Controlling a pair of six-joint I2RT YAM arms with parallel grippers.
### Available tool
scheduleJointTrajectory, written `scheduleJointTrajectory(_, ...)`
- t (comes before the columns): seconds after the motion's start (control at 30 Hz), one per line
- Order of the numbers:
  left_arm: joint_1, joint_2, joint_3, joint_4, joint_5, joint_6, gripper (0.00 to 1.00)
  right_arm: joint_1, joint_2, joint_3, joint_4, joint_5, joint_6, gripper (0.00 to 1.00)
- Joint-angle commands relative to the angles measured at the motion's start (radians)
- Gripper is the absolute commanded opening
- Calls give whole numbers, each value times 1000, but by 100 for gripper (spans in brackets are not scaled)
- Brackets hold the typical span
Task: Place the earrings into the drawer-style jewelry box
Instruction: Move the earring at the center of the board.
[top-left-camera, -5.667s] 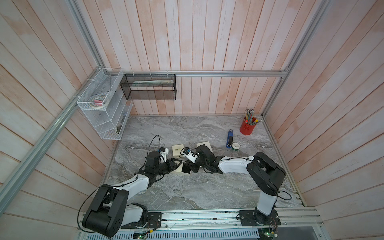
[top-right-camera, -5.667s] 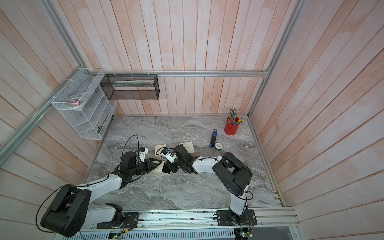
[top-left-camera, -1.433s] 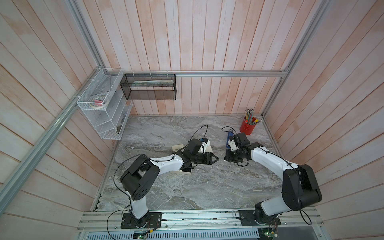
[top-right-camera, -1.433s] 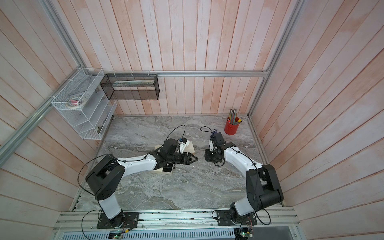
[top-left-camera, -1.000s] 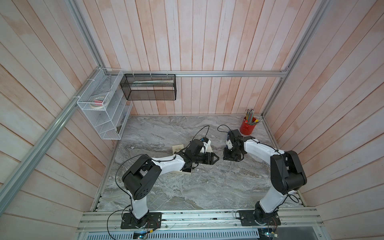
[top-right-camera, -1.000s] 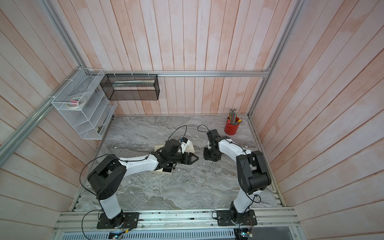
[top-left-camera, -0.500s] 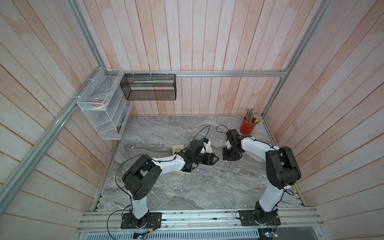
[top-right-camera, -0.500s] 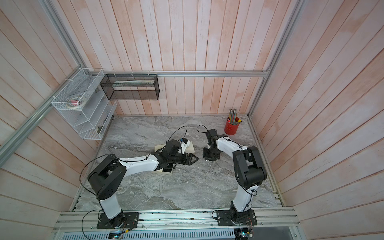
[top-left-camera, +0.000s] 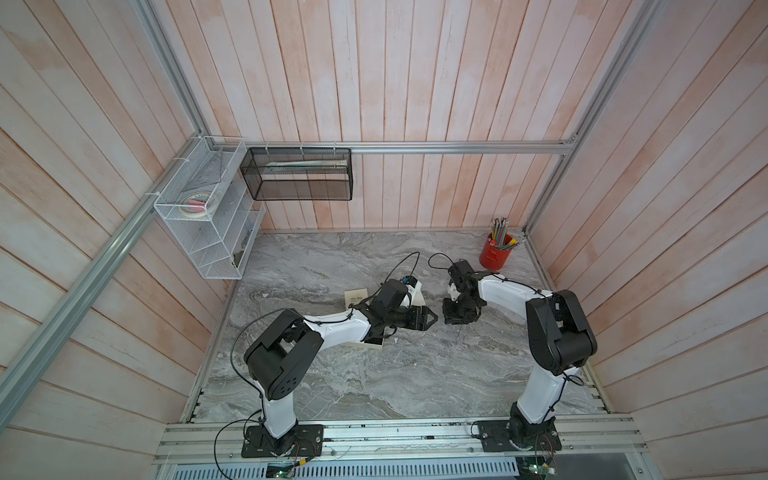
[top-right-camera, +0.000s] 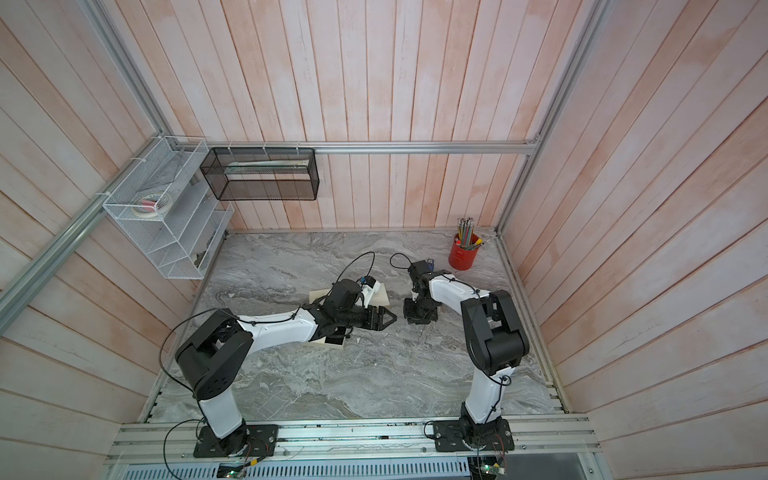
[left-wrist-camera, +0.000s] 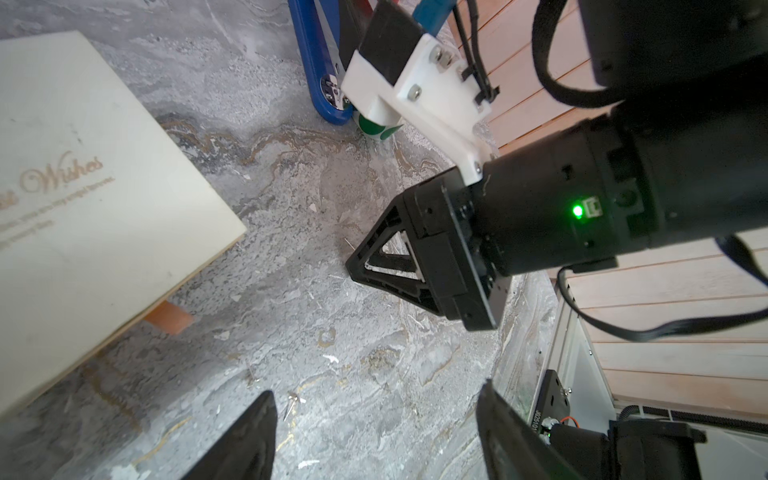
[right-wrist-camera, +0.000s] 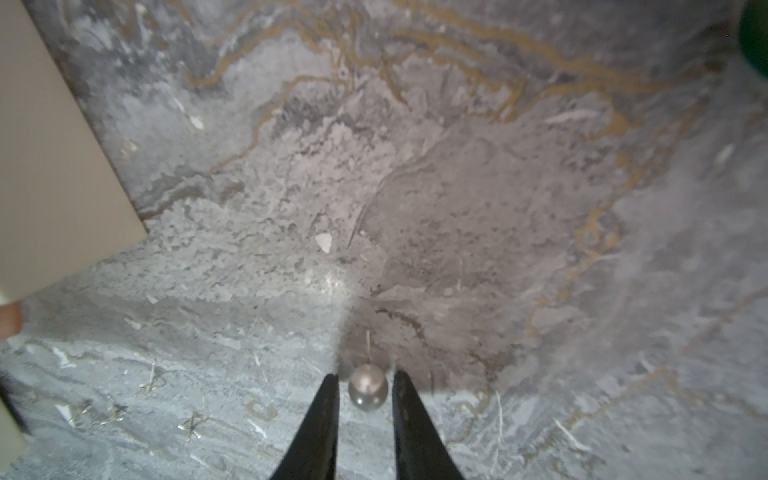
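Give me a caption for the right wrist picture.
Right gripper, jaws open, straddles a pearl earring lying on the marble table.

Both top views look steeply down from high above the front rail onto the grey marble-patterned bench (top-left-camera: 374, 374), far enough to take in both arms and the plank walls. They share nearly the whole scene. The left wrist camera sits low, facing across the bench at the black right end effector (left-wrist-camera: 365, 264). The right wrist camera looks down from close up. Both wrist views share the cream-coloured flat box with gold script (left-wrist-camera: 83, 187).
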Motion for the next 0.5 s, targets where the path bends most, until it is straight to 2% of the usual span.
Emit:
scheduleJointTrajectory(0.0, -4, 2, -3, -5, -12, 21, 76, 6, 30, 8, -18, 35, -2, 25)
scheduleJointTrajectory(0.47, -4, -10, -3, -22, -32, 31, 76, 11, 70, 9, -9, 48, -3, 23)
